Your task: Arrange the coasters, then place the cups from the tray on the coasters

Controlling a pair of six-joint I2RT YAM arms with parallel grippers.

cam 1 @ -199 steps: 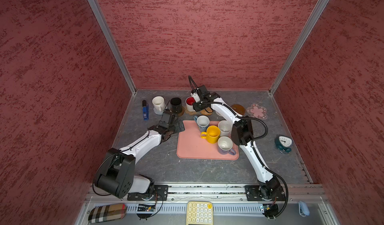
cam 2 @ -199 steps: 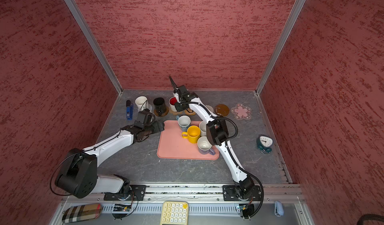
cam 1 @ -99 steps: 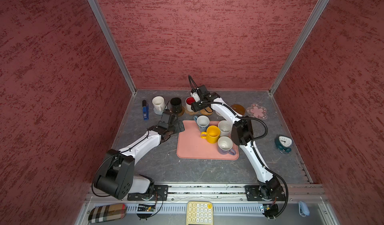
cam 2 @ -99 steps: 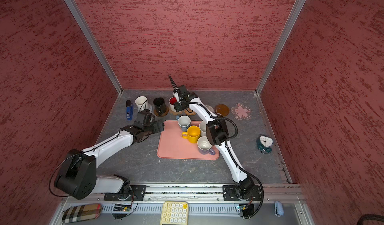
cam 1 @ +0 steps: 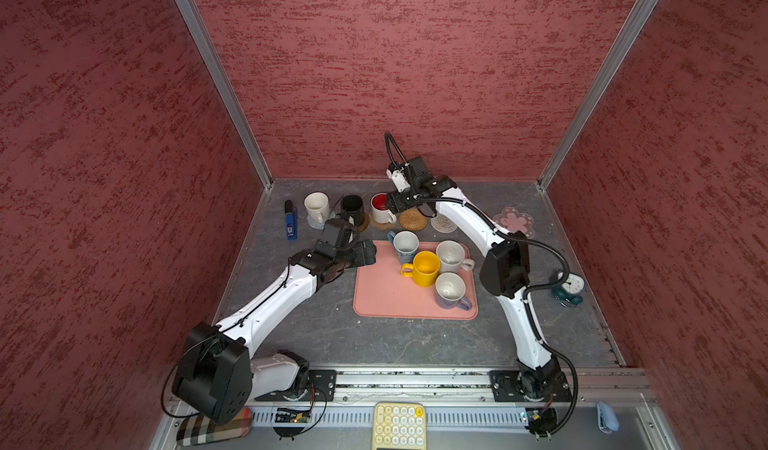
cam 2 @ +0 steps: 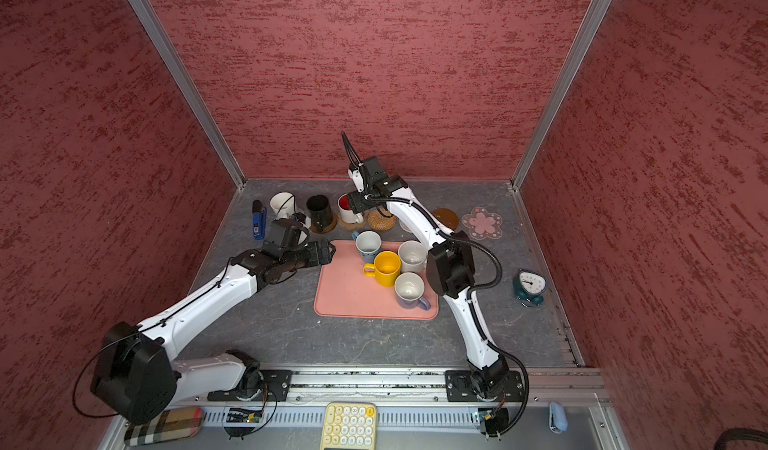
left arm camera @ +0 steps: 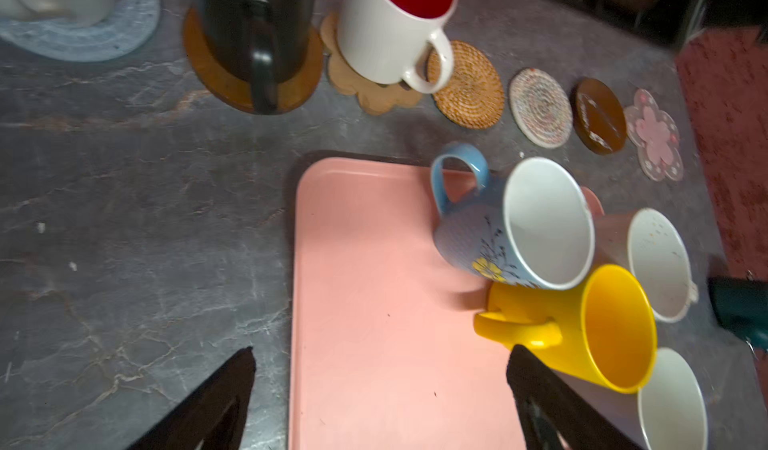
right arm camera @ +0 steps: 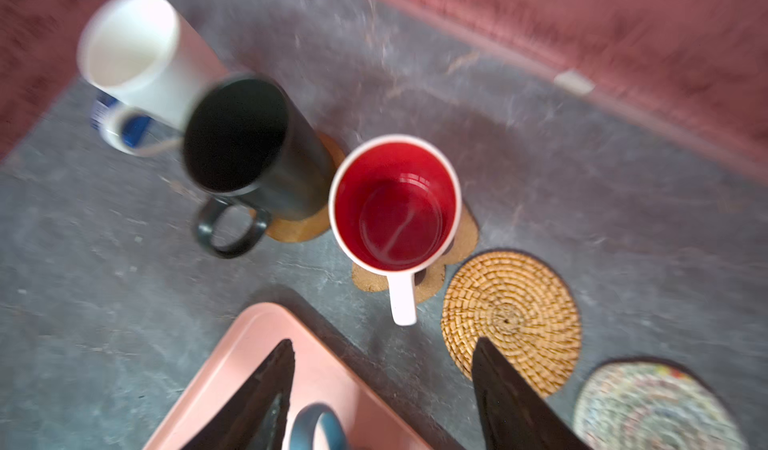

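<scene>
- Right gripper (right arm camera: 382, 342): fingers spread with nothing between them, close by the handle of the red-lined white mug (right arm camera: 395, 202). The mug stands upright and free on the tan paw coaster (right arm camera: 368, 279).
- Suggested retreat: lift straight up before swinging away, since the protruding handle and the black mug (right arm camera: 237, 136) just beside it could be clipped.
- Left gripper (left arm camera: 380, 348): fingers spread wide and empty over the bare part of the salmon tray (left arm camera: 374, 281), facing the four cups on it.
- Tray cluster: blue mug (left arm camera: 469, 236), yellow mug (left arm camera: 615, 327), speckled white mug (left arm camera: 656, 261) and lavender mug (cam 1: 451, 292) crowd together. The blue one, with its handle turned outward, looks the easiest first pick.
- Surfaces: the smooth, glazed, rigid mug walls would likely slip in a loose pinch, so grip across rim and wall.
- Vacant coasters: coiled wicker disc (left arm camera: 465, 86), beige woven round (left arm camera: 540, 107), glossy brown disc (left arm camera: 598, 115) and pink flower shape (left arm camera: 656, 136) lie in a row on the veined grey worktop (left arm camera: 124, 219).
</scene>
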